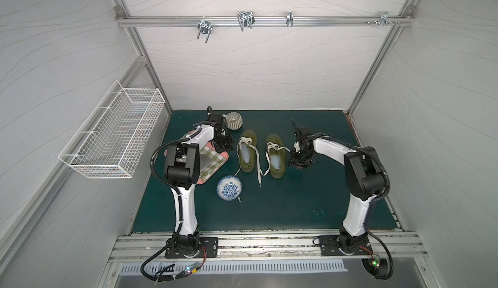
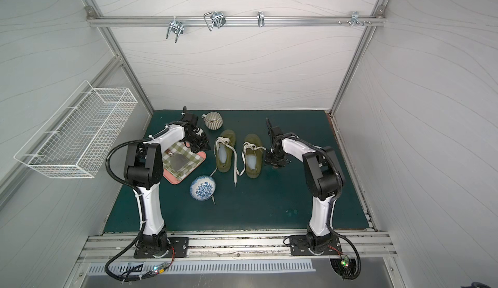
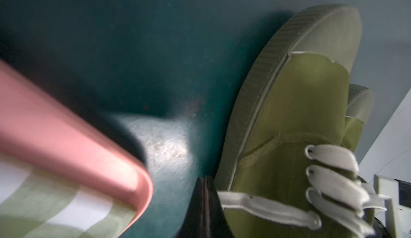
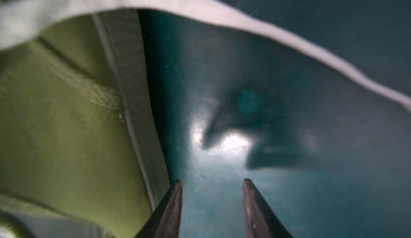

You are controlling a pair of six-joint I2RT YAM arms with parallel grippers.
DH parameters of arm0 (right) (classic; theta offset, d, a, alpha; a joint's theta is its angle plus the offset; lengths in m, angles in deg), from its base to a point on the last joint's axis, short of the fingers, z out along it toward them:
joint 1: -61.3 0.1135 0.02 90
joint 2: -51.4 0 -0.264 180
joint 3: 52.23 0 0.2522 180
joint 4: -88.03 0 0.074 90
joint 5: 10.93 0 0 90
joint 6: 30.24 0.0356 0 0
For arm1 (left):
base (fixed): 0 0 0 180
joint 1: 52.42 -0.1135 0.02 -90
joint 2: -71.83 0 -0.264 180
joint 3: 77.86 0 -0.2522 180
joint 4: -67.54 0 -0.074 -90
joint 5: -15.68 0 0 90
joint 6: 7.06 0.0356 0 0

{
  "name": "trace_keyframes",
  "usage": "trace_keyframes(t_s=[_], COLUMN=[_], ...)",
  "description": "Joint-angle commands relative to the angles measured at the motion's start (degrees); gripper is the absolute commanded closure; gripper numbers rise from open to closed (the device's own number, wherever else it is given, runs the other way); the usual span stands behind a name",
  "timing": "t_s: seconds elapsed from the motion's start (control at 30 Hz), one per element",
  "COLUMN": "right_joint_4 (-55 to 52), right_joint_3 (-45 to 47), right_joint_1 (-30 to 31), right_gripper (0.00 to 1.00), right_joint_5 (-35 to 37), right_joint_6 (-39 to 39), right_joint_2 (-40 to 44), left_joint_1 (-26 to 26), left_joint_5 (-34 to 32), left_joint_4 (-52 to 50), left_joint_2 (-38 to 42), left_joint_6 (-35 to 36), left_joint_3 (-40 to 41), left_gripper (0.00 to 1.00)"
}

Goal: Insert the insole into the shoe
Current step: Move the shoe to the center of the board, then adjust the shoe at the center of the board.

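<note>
Insole sat inside right shoe, centre of tabletop; left shoe likewise. Judged light, floppy: grip heel edge. Left end effector pressed together, apparently empty. Right end effector spread beside right shoe.

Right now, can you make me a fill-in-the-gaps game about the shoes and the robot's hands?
1. The shoe beside the tray has ___ laces.
2. The checked cloth lies on a tray that is coloured ___.
3. The left gripper is ___, not open.
4. The right gripper is ___, not shut.

Missing words: white; pink; shut; open.
</note>
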Motion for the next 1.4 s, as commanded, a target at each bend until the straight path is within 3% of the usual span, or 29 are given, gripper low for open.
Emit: trace_keyframes(t_s=[0.0,0.2,0.5,0.8,0.87,0.97,1.1,1.37], right_joint_4=[1.55,2.04,-0.60,-2.52,-6.09,-5.20,-3.41,-2.08], right_joint_3=[-1.32,-4.22,-12.13,-16.71,-18.66,-17.39,-17.00,-20.38], right_joint_1=[1.07,1.00,2.93,2.54,1.04,-1.49,-1.73,0.18], right_gripper=[0.54,0.53,0.49,0.48,0.48,0.48,0.48,0.48], right_joint_5=[-1.66,-0.11,0.91,0.77,3.28,1.59,2.04,-4.46], right_joint_6=[2.32,1.50,-11.16,-11.54,-8.35,-4.61,-4.01,-3.59], right_joint_2=[-2.20,-5.53,-10.36,-14.31,-15.84,-15.82,-15.18,-18.21], left_joint_1=[1.70,2.38,3.56,4.10,4.10,4.14,4.45,4.54], left_joint_5=[2.08,2.59,4.19,4.43,4.20,4.47,4.54,4.81], left_joint_4=[2.26,2.56,3.52,4.33,4.19,4.48,4.84,4.38], left_joint_2=[-2.08,-3.92,-5.85,-5.85,-5.69,-5.85,-6.18,-5.93], left_joint_6=[-0.94,-0.90,-1.23,-1.56,-1.51,-1.77,-1.82,-1.43], left_joint_3=[-2.57,-3.22,-3.43,-2.78,-2.87,-3.09,-3.05,-3.47], left_gripper=[1.00,1.00,1.00,1.00,1.00,1.00,1.00,1.00])
